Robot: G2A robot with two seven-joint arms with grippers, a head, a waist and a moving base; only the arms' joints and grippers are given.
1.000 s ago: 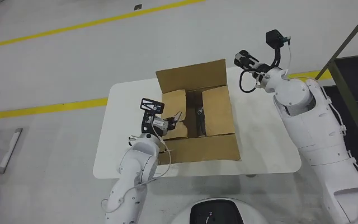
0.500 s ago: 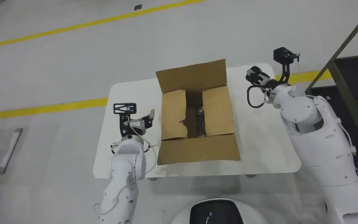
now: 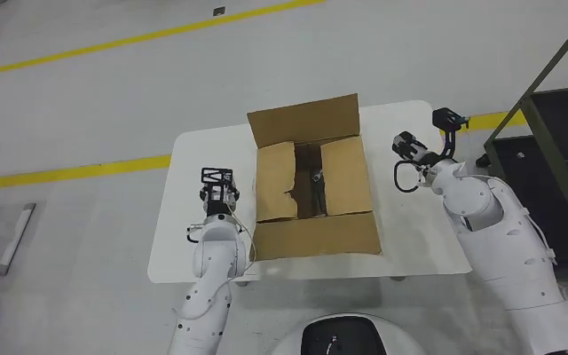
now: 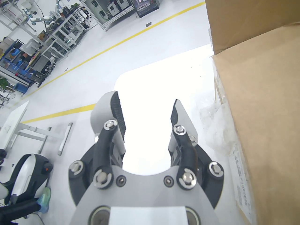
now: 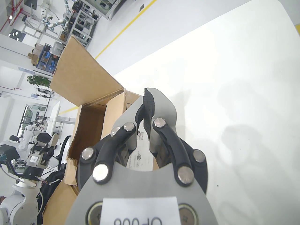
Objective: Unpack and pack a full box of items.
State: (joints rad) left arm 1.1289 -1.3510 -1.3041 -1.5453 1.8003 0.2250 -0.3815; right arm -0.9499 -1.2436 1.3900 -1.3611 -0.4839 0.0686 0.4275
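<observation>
Left gripper (image 4: 146,115) jaws apart over white table (image 4: 159,80), cardboard box (image 4: 262,90) beside, crumpled plastic (image 4: 216,127) against it

A brown cardboard box (image 3: 344,175) stands open mid-counter (image 3: 195,231), its far flap (image 3: 304,122) upright and its near flap (image 3: 315,235) folded outward. The two side flaps lie turned inward over the opening, the left one (image 3: 276,180) torn along its inner edge. In the narrow gap between them a dark item (image 3: 317,188) shows inside, too shadowed to identify.

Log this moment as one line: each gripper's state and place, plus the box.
left gripper: open, empty, beside box | right gripper: shut, empty, above table | box: side flaps folded inward, dark item in gap
</observation>
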